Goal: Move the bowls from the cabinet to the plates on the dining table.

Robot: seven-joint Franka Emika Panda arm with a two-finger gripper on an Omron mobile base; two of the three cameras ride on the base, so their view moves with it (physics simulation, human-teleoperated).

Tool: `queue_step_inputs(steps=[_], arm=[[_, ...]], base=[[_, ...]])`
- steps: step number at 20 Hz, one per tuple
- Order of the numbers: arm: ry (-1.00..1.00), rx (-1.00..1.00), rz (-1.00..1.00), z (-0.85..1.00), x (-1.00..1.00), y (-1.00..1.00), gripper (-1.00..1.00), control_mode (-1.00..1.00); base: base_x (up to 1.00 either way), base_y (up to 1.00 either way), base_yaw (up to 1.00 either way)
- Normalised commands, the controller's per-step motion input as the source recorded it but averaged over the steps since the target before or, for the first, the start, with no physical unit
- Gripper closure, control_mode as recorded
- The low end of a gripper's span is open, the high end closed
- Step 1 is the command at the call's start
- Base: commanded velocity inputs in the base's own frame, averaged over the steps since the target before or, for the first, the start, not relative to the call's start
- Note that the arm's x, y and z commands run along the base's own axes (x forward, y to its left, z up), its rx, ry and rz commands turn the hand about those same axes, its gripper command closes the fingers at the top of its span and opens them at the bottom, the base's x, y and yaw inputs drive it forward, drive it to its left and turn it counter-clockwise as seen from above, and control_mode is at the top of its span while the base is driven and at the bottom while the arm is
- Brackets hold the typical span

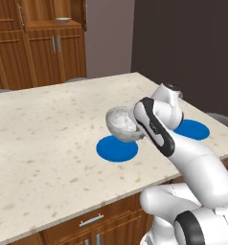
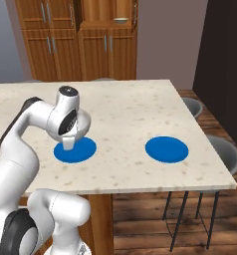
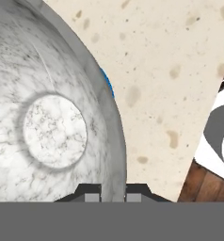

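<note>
My gripper [image 3: 113, 195] is shut on the rim of the grey-white marbled bowl [image 3: 52, 127], one finger inside the wall and one outside. The bowl [image 1: 119, 122] hangs tilted just above the nearer blue plate [image 1: 117, 149] on the dining table [image 1: 44, 139]. In the right base view the hand covers most of the bowl [image 2: 85, 123], which hangs over that plate [image 2: 76, 150]. The other blue plate [image 2: 166, 149] lies bare to the right. The beige bowl [image 2: 121, 20] sits on a shelf in the wooden cabinet [image 2: 93, 50] across the room.
Grey stools [image 2: 224, 152] stand along the table's right side over a wooden floor. The table's near edge runs just in front of the plates. My own arm [image 1: 183, 153] reaches over that edge.
</note>
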Motion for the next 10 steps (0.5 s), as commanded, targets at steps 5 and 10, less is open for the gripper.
queue_step_inputs(steps=[5,10], arm=[[0.0,0.0,0.0,-0.35,0.07,0.02,1.0,-1.0],[0.01,0.0,0.0,-0.22,0.03,0.06,1.0,-1.0]], base=[[0.0,0.0,0.0],[0.0,0.0,0.0]])
